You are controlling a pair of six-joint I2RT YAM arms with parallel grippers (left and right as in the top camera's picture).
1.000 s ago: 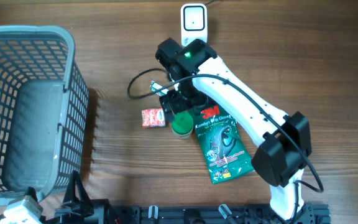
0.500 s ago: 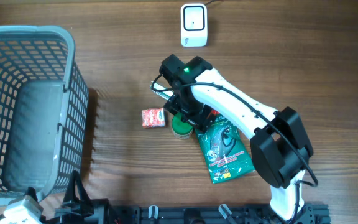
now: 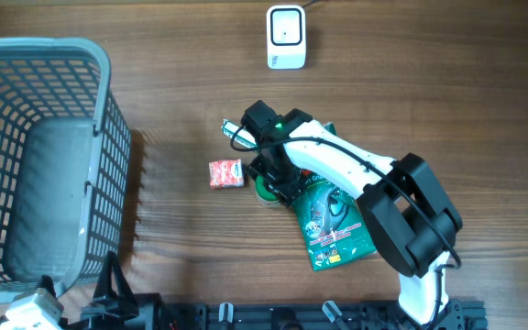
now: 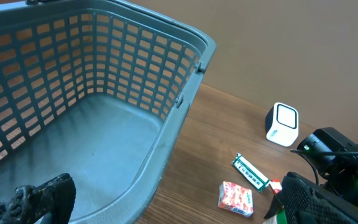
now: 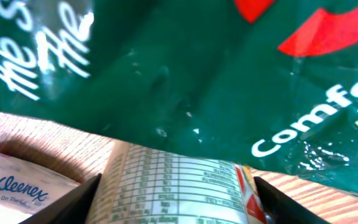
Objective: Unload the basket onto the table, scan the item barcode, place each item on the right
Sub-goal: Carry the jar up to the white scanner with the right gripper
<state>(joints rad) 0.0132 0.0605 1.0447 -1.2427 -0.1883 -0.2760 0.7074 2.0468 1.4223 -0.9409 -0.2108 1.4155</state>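
Note:
A round container with a green lid (image 3: pixel 266 191) lies on the table, right beside the green 3M gloves packet (image 3: pixel 333 220). My right gripper (image 3: pixel 273 179) is lowered onto it. In the right wrist view a dark finger presses each side of the container (image 5: pixel 173 186), whose white printed label faces the camera; no barcode shows. The white scanner (image 3: pixel 285 37) stands at the far edge of the table. At the basket's near right corner, my left gripper (image 4: pixel 173 205) is held open with nothing between its fingers.
A large grey basket (image 3: pixel 39 156) fills the left side. A red tissue packet (image 3: pixel 226 173) lies just left of the container, and a small green-and-white strip pack (image 3: pixel 234 131) lies behind it. The gloves packet (image 5: pixel 197 81) lies beside the container.
My right arm has swung from near the scanner toward me and dropped onto the container, and its jaws have closed in on the container's sides. The left arm has not moved.

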